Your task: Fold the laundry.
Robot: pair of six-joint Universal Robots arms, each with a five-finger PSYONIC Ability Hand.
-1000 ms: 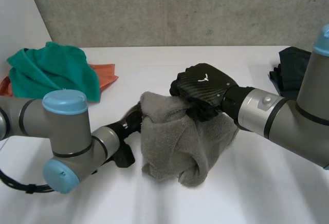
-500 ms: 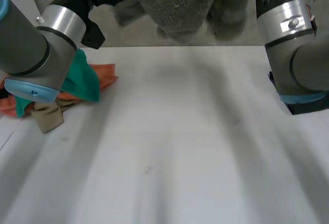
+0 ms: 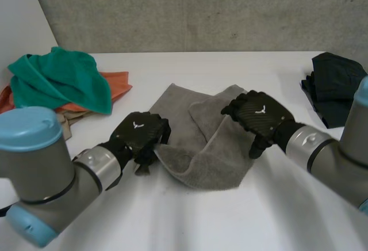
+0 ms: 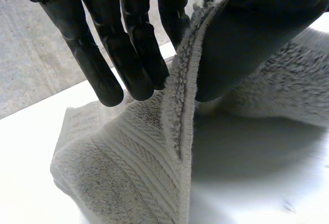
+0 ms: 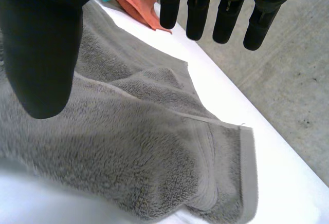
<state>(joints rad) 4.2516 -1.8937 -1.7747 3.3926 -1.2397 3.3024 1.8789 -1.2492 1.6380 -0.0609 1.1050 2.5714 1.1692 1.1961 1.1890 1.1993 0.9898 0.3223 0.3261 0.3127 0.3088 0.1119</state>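
The white tabletop (image 3: 190, 222) is lit brightly and evenly; a soft shadow is cast beneath the lifted fold of the grey terry towel (image 4: 133, 183).

Two grey arms (image 3: 95, 167), black hands
The left hand (image 3: 141, 137) and right hand (image 3: 257, 116) have woven-look backs, each with a small white mark — silver wrists, light-blue joint caps (image 3: 26, 125).
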